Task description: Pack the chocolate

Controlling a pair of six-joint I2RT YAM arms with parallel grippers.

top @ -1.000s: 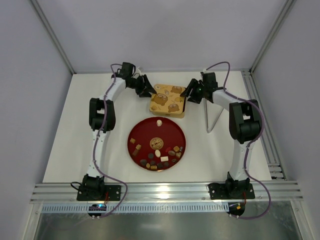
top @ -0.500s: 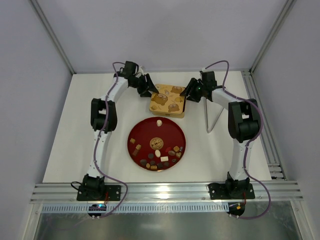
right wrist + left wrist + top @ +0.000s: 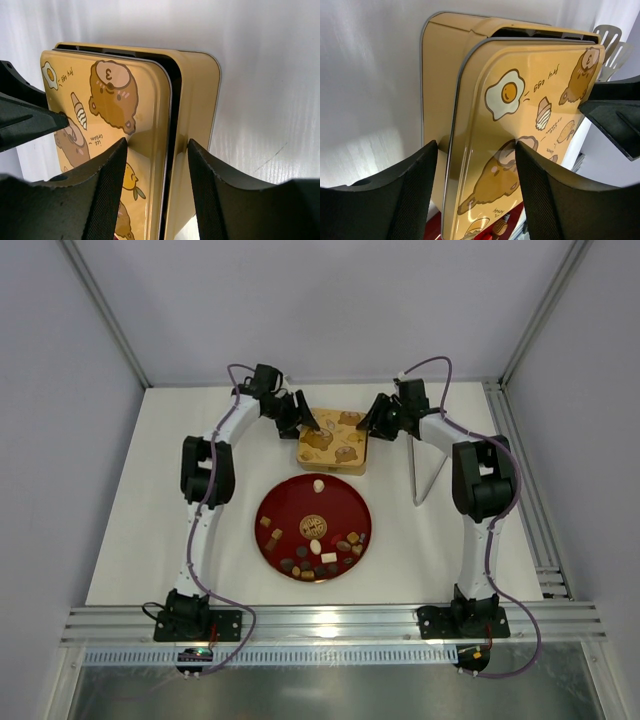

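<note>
Both my left gripper and right gripper had barely moved along the lid, spread astride its edges, so I judged opening underway. Wrist views showed it ajar over the base; overhead and left wrist views showed the chocolate waiting, unpacked, on the plate.

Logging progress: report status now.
Left gripper and right gripper open, astride lid edges. Chocolate on red plate, unpacked. Lid askew, covering tin.
</note>
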